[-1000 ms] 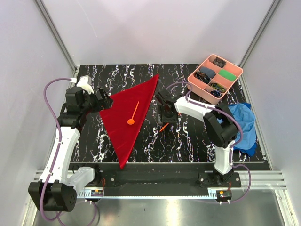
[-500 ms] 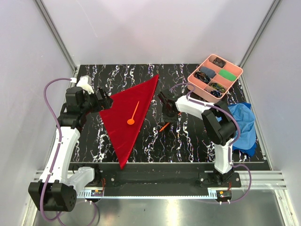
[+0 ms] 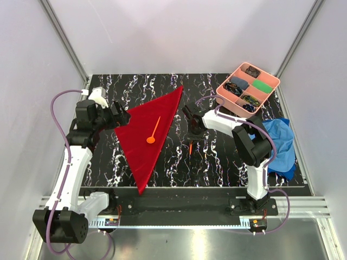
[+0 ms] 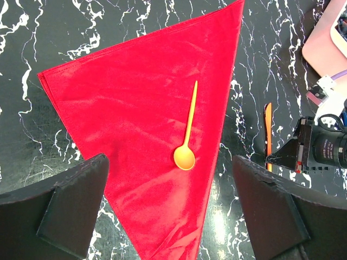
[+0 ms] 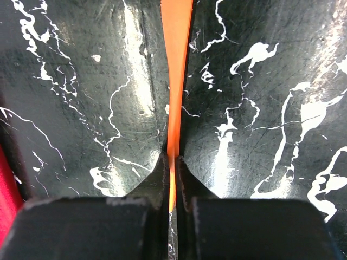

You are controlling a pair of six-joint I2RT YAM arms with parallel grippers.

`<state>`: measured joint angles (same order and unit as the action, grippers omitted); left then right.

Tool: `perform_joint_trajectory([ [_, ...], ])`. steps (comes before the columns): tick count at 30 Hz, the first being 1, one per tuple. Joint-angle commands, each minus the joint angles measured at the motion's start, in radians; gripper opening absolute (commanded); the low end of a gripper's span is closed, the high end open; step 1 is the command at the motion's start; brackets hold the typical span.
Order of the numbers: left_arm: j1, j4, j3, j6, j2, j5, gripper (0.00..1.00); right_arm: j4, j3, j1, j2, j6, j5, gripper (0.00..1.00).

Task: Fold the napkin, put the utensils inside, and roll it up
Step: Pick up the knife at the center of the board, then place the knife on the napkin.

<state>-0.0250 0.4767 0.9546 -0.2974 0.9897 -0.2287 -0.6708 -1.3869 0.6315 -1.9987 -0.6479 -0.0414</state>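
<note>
a: what changed?
b: right gripper point(image 5: 171, 162) went from half open to clamped on the thin orange utensil point(image 5: 176, 81), low on the table point(image 3: 211, 168) just right of the napkin point(image 3: 138, 154). the utensil also sits straighter now.
a: meaning?
b: grab looks secured. it still has to go onto the folded triangle napkin beside the spoon point(image 4: 187, 135).
a: left gripper point(image 3: 118, 115)?
b: wide open, holding nothing, at the napkin's left corner.
a: containers?
b: pink tray point(image 3: 223, 91): green piece point(image 3: 262, 85), grey piece point(image 3: 242, 83), dark bits point(image 3: 250, 100). no utensils in it.
</note>
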Motion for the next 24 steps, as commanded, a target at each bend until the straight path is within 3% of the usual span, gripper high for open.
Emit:
perform_joint_trajectory([
  [1,-0.003,-0.049,-0.005,-0.011,-0.011,-0.032,0.99,0.016,0.011,0.025,0.007,0.021,0.012,0.00],
  [8,-0.003,-0.052,-0.007,-0.013,-0.006,-0.038,0.99,0.020,-0.058,0.068,0.067,-0.030,0.026,0.00],
  [24,-0.003,-0.052,-0.005,-0.011,-0.011,-0.035,0.99,0.158,-0.300,0.157,-0.124,-0.162,0.143,0.00],
])
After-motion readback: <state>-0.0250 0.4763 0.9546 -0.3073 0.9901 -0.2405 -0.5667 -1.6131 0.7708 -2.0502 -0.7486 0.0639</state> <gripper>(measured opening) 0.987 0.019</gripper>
